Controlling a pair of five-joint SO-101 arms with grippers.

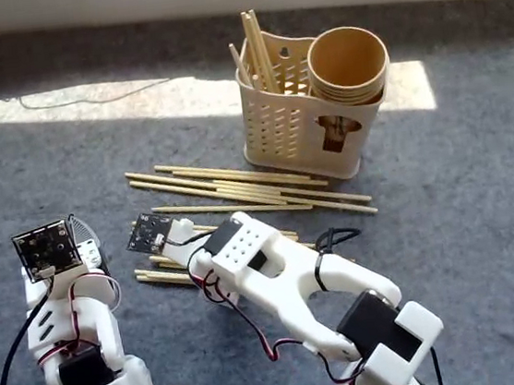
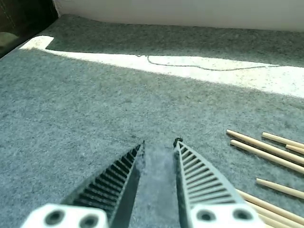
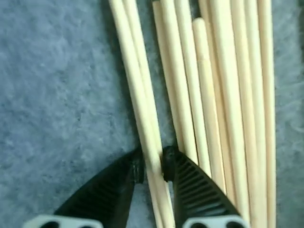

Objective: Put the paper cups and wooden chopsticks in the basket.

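A pair of chopsticks is gripped between the fingers of the right hand, low on the carpet. More loose chopsticks are laid side by side just beside that pair. The basket is stood well beyond this hand, past the scattered sticks. Stacked paper cups are set in one compartment, upright chopsticks in the one alongside. The left hand, fingers parted, is held over bare carpet, with loose chopsticks near it on the right hand's side.
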